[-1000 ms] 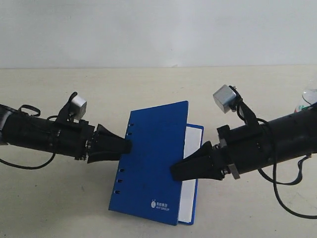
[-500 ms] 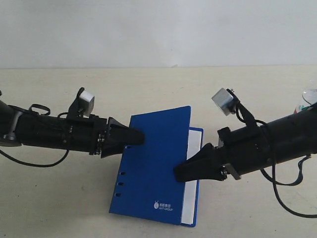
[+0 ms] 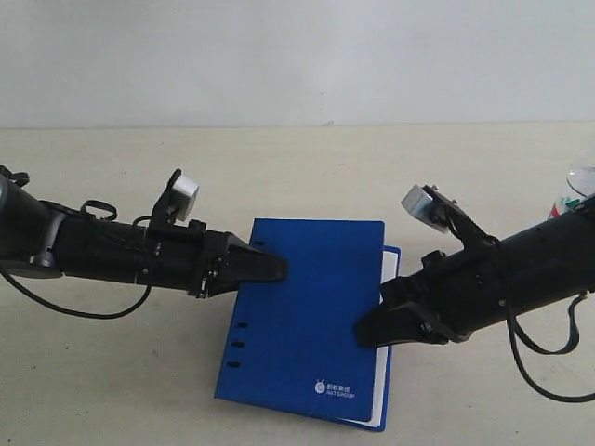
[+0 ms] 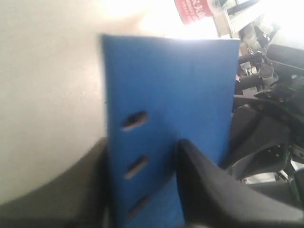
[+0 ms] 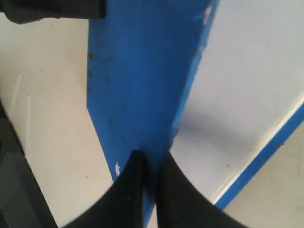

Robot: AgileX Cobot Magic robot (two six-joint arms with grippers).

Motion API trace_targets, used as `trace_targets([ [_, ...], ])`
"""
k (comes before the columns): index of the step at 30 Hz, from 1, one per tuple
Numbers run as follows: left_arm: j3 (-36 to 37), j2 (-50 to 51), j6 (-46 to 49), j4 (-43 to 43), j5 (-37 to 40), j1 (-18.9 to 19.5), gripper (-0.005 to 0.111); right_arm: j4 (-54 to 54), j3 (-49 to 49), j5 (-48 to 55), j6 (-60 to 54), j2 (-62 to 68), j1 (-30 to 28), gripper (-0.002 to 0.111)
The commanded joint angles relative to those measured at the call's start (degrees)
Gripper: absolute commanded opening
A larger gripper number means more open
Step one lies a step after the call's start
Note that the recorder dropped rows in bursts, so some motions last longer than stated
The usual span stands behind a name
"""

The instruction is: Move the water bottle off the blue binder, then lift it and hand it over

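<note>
Blue binder: flat, smooth rectangle, oval holes along one edge

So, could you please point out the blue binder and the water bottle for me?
blue binder [image 3: 307, 321], exterior view, middle of its front cover.
water bottle [image 4: 192, 9], left wrist view, its red label.

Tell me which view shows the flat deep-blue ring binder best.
Exterior view: nearly the whole flat deep-blue ring binder shows, logo and spine holes included. Left wrist view has only part of the cover with three holes; right wrist view only a strip of cover and white pages.
</note>
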Motion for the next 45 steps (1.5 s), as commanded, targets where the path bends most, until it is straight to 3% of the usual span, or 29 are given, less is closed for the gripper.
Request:
trace_targets([
  [1, -0.1, -0.3, 0.6, -0.6, 4.3, -1.0, 0.006, 1.6, 0.0, -3.5, 0.8, -0.7, -0.1, 0.007],
  [3, -0.1, -0.3, 0.6, -0.6, 4.3, -1.0, 0.006, 1.6, 0.0, -3.0, 0.9, -0.7, -0.1, 0.018],
  [7, -0.1, -0.5, 0.6, -0.6, 4.3, -1.0, 0.006, 1.6, 0.0, -3.6, 1.9, -0.7, -0.1, 0.052],
  [9, -0.1, -0.8, 0.5, -0.6, 4.3, -1.0, 0.006, 1.6, 0.0, -5.5, 3.7, -0.7, -0.1, 0.058],
  [13, -0.1, -2.5, -3.2, 0.0, 4.3, -1.0, 0.006, 1.6, 0.0, -9.2, 4.8, -0.7, -0.1, 0.058],
  [14, -0.1, -2.7, -4.0, 0.0, 4.3, -1.0, 0.006, 1.6, 0.0, -9.2, 4.8, -0.7, 0.0, 0.055],
  [16, -0.1, -2.8, -4.2, 0.4, 4.3, -1.0, 0.007, 1.6, 0.0, -9.4, 4.8, -0.7, 0.0, 0.029],
  [17, -0.1, -2.8, -4.5, 1.7, 4.3, -1.2, 0.015, 1.6, 0.0, -10.0, 4.9, -0.7, 0.0, -0.001],
  [19, -0.1, -2.8, -5.0, 2.9, 4.3, -1.8, 0.029, 2.4, 0.0, -10.3, 5.2, -0.7, 0.0, 0.001],
  [22, -0.1, -2.8, -4.9, 2.6, 4.3, -5.0, 0.061, 2.8, 0.0, -10.1, 6.3, -0.7, 0.0, 0.001],
  [23, -0.1, -2.8, -3.7, 2.6, 4.3, -6.9, 0.061, 2.8, 0.0, -10.0, 7.4, -0.7, 0.0, 0.001],
  [26, -0.1, -2.8, -2.0, 0.5, 4.3, -10.6, 0.051, 2.8, 0.0, -10.0, 8.7, -0.7, 0.0, 0.001],
  [28, -0.1, -2.8, -0.5, -0.6, 4.3, -12.5, 0.034, 2.8, 0.0, -10.1, 9.5, -0.7, 0.0, 0.001],
  [31, -0.8, -2.8, -0.5, -0.6, 4.3, -12.5, 0.005, 2.8, 0.0, -10.3, 9.4, -0.7, 0.0, 0.001],
  [35, -0.8, -3.8, 0.7, -0.6, 4.3, -9.8, 0.005, 2.7, 0.0, -7.0, 5.6, -0.9, 0.0, 0.007],
  [42, -0.8, -10.3, 2.0, 1.6, 2.7, -7.7, 0.005, -5.3, 0.0, -1.1, 4.0, -0.9, 0.0, 0.059],
  [45, -0.8, -13.5, 0.9, 6.8, -2.1, -7.9, 0.005, -12.4, 0.0, -1.2, 6.6, -0.9, 0.0, 0.065],
])
